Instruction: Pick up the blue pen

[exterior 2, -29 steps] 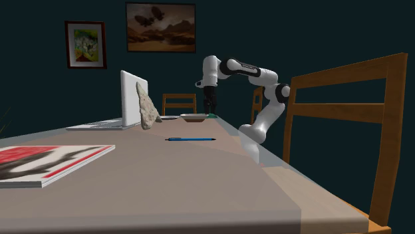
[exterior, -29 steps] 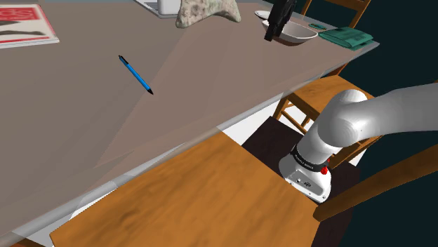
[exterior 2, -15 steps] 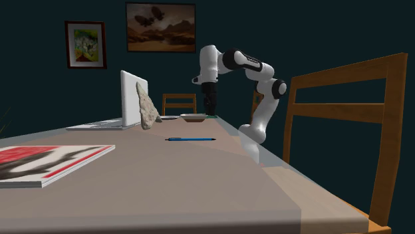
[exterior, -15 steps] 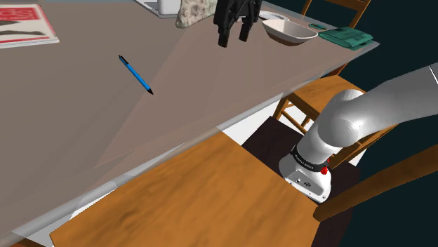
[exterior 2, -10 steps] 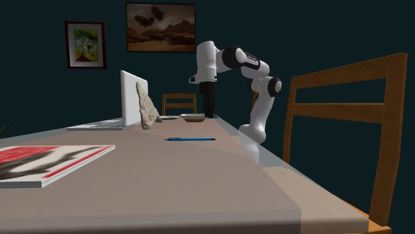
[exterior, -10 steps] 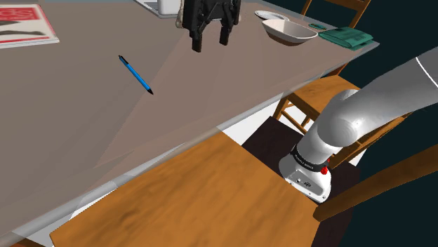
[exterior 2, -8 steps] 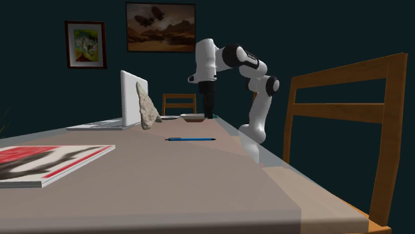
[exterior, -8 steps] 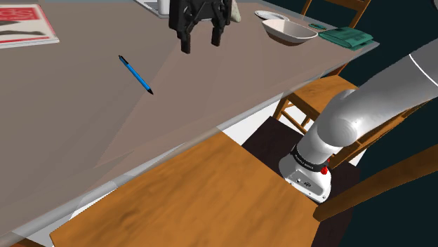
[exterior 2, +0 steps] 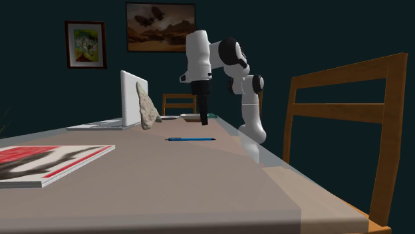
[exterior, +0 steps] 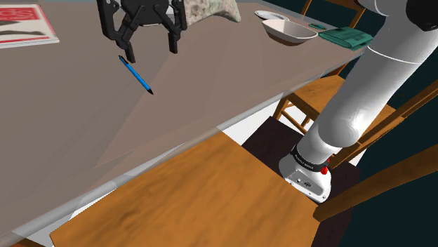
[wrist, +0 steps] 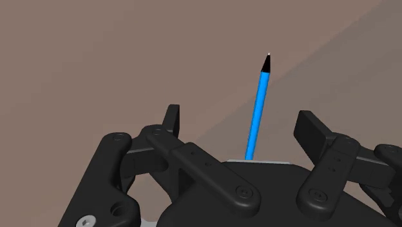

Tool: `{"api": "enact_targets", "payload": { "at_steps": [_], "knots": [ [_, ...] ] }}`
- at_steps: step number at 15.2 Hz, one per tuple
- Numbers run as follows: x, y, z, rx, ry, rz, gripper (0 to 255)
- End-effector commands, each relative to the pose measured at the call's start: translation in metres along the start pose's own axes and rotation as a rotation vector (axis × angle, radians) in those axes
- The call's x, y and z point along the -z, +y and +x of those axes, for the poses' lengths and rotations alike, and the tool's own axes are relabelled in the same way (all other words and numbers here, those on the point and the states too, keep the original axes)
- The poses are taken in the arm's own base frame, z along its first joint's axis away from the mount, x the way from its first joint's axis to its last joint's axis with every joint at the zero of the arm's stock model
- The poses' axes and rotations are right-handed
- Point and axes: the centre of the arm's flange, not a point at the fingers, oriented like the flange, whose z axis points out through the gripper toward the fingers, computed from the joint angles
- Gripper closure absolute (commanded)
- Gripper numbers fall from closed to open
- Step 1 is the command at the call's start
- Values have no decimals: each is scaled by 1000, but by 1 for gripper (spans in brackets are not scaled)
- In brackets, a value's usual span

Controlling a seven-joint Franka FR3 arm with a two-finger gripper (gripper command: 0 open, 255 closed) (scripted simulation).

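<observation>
Jaws wide and empty, your gripper [exterior: 151,50] hangs above the pen [exterior: 135,74], which lies flat on the table [exterior: 70,126] in line with the gap, so if you drop off-centre 1 finger could nudge the slim barrel and roll it clear.

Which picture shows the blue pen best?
The wrist view: the blue pen is close up, with its black tip clear. The shoulder view shows it smaller, lying slanted on the table. The second exterior view shows just a thin side-on line.
</observation>
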Motion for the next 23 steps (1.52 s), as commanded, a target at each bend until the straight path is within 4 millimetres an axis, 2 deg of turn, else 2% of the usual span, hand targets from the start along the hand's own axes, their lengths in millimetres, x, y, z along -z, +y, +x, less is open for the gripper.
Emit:
{"api": "enact_targets", "payload": {
  "at_steps": [1, 2, 9, 11, 12, 21, 23],
  "knots": [
    [0, -25, 11, -30, -8, -6, 0],
    [0, -31, 13, -35, -10, -8, 0],
    [-37, -32, 16, -35, -10, -8, 0],
    [-40, -32, 16, -35, -10, -8, 0],
    [-40, -32, 17, -35, -10, -8, 255],
    [-40, -32, 16, -35, -10, -8, 255],
    [-30, -32, 16, -35, -10, -8, 255]
  ]
}}
